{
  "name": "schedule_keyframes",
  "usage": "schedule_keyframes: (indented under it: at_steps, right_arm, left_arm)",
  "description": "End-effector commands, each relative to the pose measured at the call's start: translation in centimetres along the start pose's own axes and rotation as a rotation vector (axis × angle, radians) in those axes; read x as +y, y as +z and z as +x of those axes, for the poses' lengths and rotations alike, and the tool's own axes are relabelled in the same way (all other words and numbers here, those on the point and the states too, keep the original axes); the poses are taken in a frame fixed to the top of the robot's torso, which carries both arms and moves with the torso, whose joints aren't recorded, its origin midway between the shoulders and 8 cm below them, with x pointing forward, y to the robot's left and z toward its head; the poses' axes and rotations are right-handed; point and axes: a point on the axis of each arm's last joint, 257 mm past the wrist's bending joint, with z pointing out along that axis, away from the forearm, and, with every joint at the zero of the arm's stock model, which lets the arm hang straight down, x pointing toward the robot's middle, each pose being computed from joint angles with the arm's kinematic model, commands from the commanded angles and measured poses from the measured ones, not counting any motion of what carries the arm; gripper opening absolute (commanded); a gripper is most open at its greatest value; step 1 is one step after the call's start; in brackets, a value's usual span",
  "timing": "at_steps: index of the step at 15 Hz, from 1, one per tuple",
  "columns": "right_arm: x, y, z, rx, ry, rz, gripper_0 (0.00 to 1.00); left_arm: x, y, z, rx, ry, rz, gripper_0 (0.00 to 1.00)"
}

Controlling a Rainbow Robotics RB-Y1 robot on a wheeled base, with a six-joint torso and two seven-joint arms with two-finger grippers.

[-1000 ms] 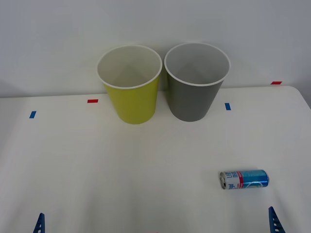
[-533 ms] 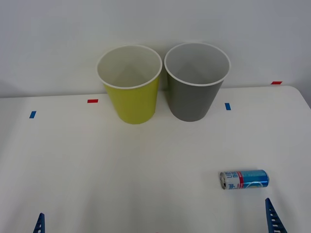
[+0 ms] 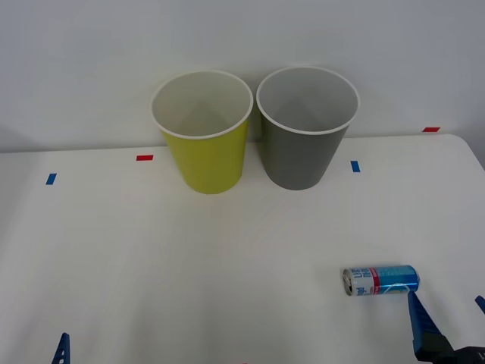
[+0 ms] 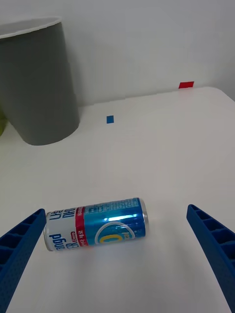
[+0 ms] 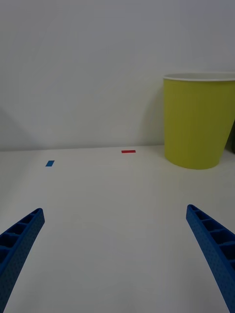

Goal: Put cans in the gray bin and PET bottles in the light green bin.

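Observation:
A slim blue can (image 3: pixel 379 280) with a red band and a white lettered end lies on its side on the white table, to the right and near the front. My right gripper (image 4: pixel 116 210) is open just in front of the can (image 4: pixel 95 230), one blue finger to either side, touching nothing. The light green bin (image 3: pixel 203 144) and the gray bin (image 3: pixel 305 136) stand upright side by side at the back of the table. My left gripper (image 5: pixel 115 210) is open over the near left of the table, holding nothing. PET bottles are out of view.
Small red and blue tape marks (image 3: pixel 144 158) dot the table (image 3: pixel 189 258) near the bins and the edges. A white wall rises behind the bins. The table's right edge runs well away from the can.
My right gripper has come forward toward the can; its fingers now show further into the front view. The can, the bins and the left gripper have not moved.

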Motion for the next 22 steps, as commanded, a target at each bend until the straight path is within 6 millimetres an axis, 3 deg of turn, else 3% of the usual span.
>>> schedule_keyframes:
  at_steps: [1, 9, 14, 17, 22]
  right_arm:
    - [-0.7, 0.7, -0.7, 0.055, 0.110, 0.021, 1.00]
    - [1.0, 3.7, -0.5, 0.246, 0.442, 0.040, 1.00]
    - [0.0, 5.1, 0.2, 0.314, 0.671, 0.155, 1.00]
    - [-0.9, 4.8, 1.3, 0.359, 0.808, 0.285, 1.00]
    - [0.7, 5.0, 2.3, 0.418, 1.089, 0.365, 1.00]
  left_arm:
    - [0.0, 0.0, 0.0, 0.000, 0.000, 0.000, 1.00]
    - [0.0, 0.0, 0.0, 0.000, 0.000, 0.000, 1.00]
    - [0.0, 0.0, 0.0, 0.000, 0.000, 0.000, 1.00]
    - [0.0, 0.0, 0.0, 0.000, 0.000, 0.000, 1.00]
    - [0.0, 0.0, 0.0, 0.000, 0.000, 0.000, 1.00]
